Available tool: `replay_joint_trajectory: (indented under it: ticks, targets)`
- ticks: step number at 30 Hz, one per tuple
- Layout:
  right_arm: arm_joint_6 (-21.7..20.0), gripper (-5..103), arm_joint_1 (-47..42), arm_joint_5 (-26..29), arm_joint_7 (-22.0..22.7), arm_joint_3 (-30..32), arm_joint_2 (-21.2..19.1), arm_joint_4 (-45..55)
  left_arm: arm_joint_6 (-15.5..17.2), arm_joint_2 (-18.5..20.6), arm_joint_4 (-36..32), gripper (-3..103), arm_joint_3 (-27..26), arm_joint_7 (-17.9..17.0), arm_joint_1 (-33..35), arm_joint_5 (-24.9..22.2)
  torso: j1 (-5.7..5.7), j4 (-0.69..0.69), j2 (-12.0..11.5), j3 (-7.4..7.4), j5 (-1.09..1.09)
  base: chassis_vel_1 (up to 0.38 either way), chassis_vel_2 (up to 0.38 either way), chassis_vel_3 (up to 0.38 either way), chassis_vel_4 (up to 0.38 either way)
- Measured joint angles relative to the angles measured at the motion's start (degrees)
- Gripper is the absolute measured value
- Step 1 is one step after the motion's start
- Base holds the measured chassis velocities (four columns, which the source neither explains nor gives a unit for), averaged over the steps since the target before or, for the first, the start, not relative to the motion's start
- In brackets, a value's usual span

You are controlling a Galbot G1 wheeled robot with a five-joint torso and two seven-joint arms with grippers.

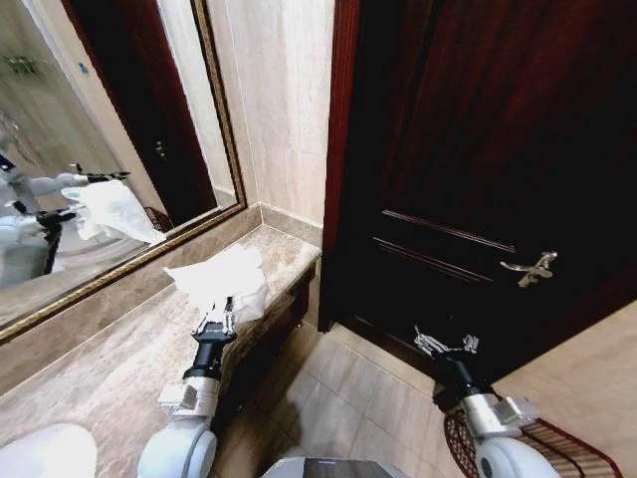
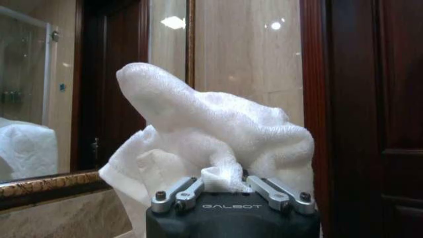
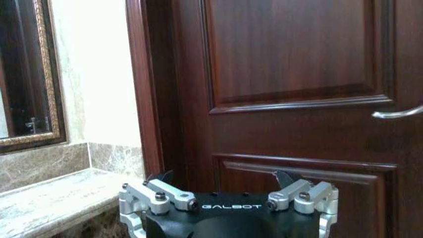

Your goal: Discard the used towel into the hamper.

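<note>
Now your left end effector (image 1: 221, 321) grasps the towel (image 1: 221, 279) at the table (image 1: 109, 368) edge; your right end effector (image 1: 445, 346), released, hangs before the door (image 1: 478, 149), hamper (image 1: 562, 443) beside it.

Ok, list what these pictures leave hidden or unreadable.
- Hamper: head view, cut by the frame edge and blocked by the right arm; its inside is hidden.
- Left gripper: left wrist view, towel bunches over the jaws' tips.
- Counter: head view, towel hides part of its top.
</note>
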Motion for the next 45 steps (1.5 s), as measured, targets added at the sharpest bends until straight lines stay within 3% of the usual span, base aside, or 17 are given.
replay_joint_trajectory:
  ticks: [19, 45]
  targets:
    - [2.1, 100, -0.7, 0.4, -0.1, 0.0, 0.1, -0.5, -1.1, -0.8, -0.1, 12, 0.1, 0.0, 0.5, 1.0, 0.0, 0.0, 0.0, 0.0, 0.0, -0.01, -0.107, -0.102, -0.011]
    - [2.4, 100, -0.6, 0.4, -0.3, -0.1, 0.7, -0.8, -1.5, -0.6, 0.4, 12, 0.1, -0.2, 0.3, 0.9, -0.41, 0.0, -0.8, -0.41, 0.0, -0.114, -0.126, -0.125, -0.119]
